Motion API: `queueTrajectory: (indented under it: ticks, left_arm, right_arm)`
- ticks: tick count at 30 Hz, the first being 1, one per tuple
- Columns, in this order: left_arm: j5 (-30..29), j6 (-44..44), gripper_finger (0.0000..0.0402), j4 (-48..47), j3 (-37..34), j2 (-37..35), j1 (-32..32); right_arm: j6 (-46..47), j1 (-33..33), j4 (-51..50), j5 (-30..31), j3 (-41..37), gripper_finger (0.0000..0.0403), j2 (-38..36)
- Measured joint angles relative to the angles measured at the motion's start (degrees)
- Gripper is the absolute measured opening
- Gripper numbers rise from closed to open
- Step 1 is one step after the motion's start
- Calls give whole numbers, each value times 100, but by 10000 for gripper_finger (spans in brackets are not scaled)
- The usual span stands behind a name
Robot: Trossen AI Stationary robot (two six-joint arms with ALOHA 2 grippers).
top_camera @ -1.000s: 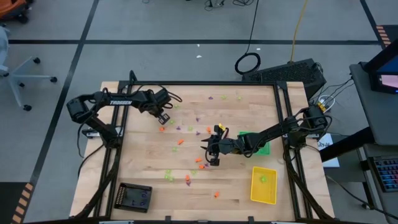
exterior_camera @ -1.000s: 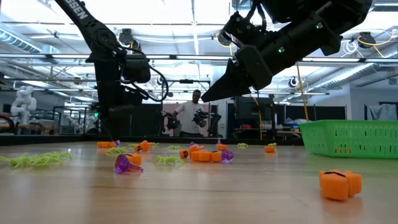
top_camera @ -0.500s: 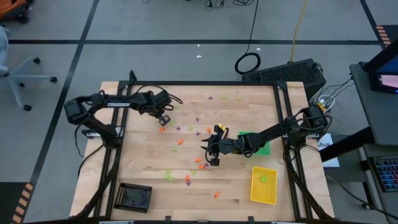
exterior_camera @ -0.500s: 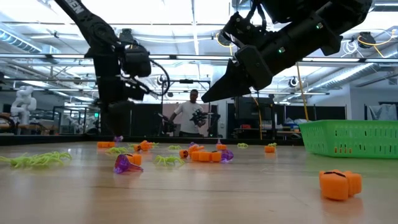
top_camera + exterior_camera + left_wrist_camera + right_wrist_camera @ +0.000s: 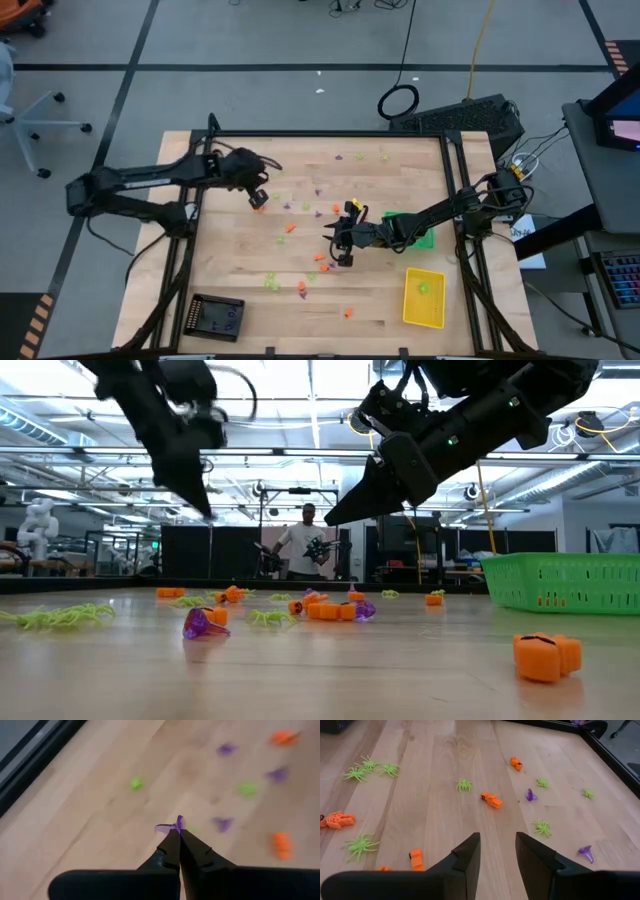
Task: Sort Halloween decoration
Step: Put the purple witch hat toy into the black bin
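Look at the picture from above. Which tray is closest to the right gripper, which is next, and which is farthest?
From the right gripper:
1. Green tray, under the right arm, showing on both sides.
2. Yellow tray, near the table's right front corner.
3. Black tray, at the table's left front corner.

Both arms were matte black, built of slender tubular links joined by chunkier joint housings, with thin black cables looping loose beside the left arm point(image 5: 150, 180) near its wrist. The right arm point(image 5: 440, 212) carried a small yellow patch (a tag or connector, hard to tell) by its wrist. Each ended in two tapered, wedge-shaped black fingers point(image 5: 465, 857), smooth and unmarked.
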Motion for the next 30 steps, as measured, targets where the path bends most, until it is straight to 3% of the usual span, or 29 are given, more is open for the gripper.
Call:
queueTrajectory:
  ticks: [7,15,22,30]
  left_arm:
    - [62,-412,0,160,-204,-1099,-938]
    - [34,-800,0,1473,-1103,-2065,-2020]
    - [-20,-800,0,2965,-1708,-2231,-2883]
    - [-526,-408,0,3967,-2130,-2214,-3825]
  right_arm:
    - [172,17,5,0,0,110,0]
    - [188,181,223,-2,0,110,0]
    - [338,393,668,-2,2,110,0]
    - [768,709,930,-2,2,110,1]
